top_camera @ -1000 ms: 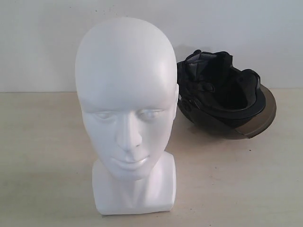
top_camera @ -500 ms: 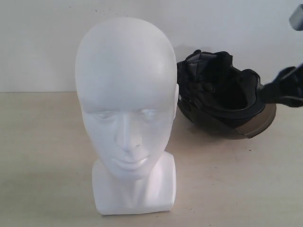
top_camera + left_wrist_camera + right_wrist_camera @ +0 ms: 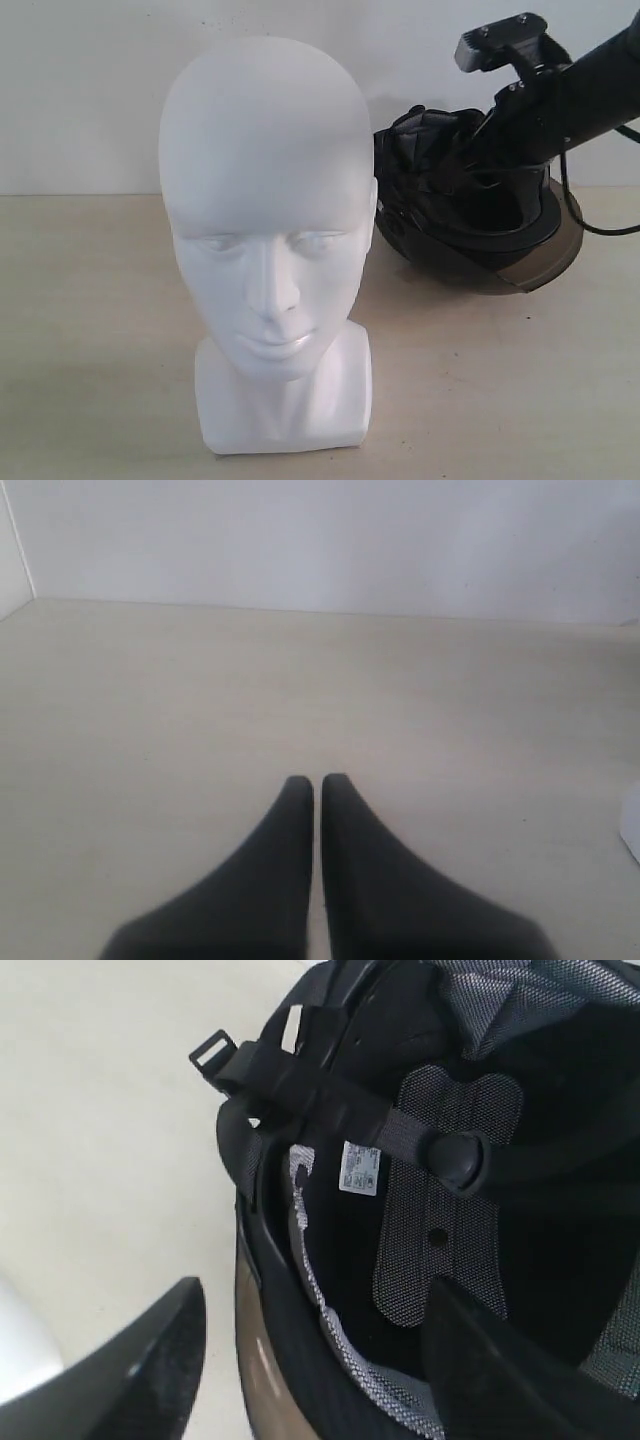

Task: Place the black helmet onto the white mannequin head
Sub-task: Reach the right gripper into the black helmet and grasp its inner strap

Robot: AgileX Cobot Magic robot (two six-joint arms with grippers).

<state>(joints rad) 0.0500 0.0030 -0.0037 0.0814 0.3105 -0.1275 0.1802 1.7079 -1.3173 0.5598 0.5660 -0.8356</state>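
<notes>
The white mannequin head (image 3: 265,200) stands upright at the front of the table, facing the camera. Behind it to the right lies the black helmet (image 3: 425,245), turned opening-up, its brown visor (image 3: 545,262) towards the right. My right gripper (image 3: 478,165) reaches down into it from the right. In the right wrist view that gripper (image 3: 312,1290) is open and straddles the helmet's rim (image 3: 300,1340), one finger outside by the visor and one inside against the lining. My left gripper (image 3: 317,780) is shut on nothing above bare table, out of the exterior view.
The pale table (image 3: 90,330) runs back to a white wall (image 3: 80,90). A black cable (image 3: 600,228) hangs from the right arm beside the helmet. A chin strap with a black clip (image 3: 215,1055) lies over the helmet's edge.
The right arm has come in from the right edge and moved left and back, so that its gripper now sits over the helmet's opening. Head and helmet have not moved.
</notes>
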